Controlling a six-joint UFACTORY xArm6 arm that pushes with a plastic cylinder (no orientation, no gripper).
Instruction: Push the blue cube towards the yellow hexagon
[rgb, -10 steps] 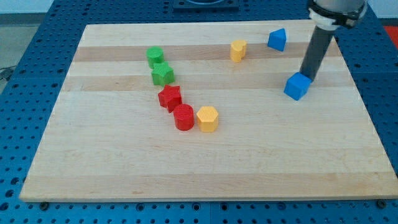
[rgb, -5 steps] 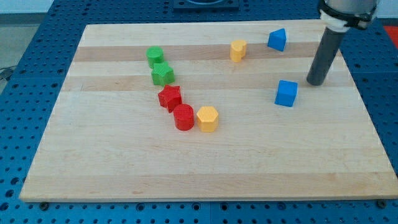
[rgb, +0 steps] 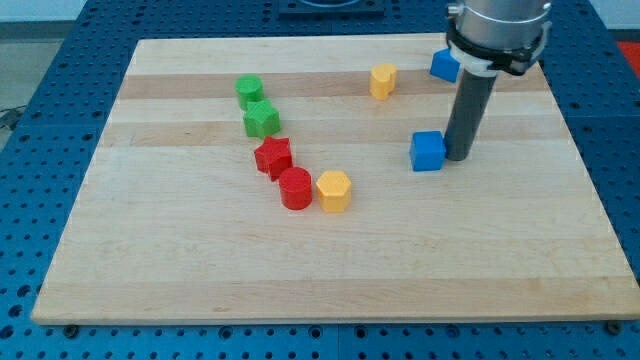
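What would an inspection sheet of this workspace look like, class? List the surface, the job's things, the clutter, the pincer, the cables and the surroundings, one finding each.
Surface: wooden board, flat and pale.
Job's things: blue cube right of centre; yellow hexagon lower and to the view's left, beside the red cylinder.
Clutter: green cylinder, green star, red star, second yellow block, second blue block partly behind the rod.
Pincer: none; my tip sits right against the blue cube's right side.
Cables: a thin dark one at the far left edge, off the table.
Surroundings: blue perforated table around the board.
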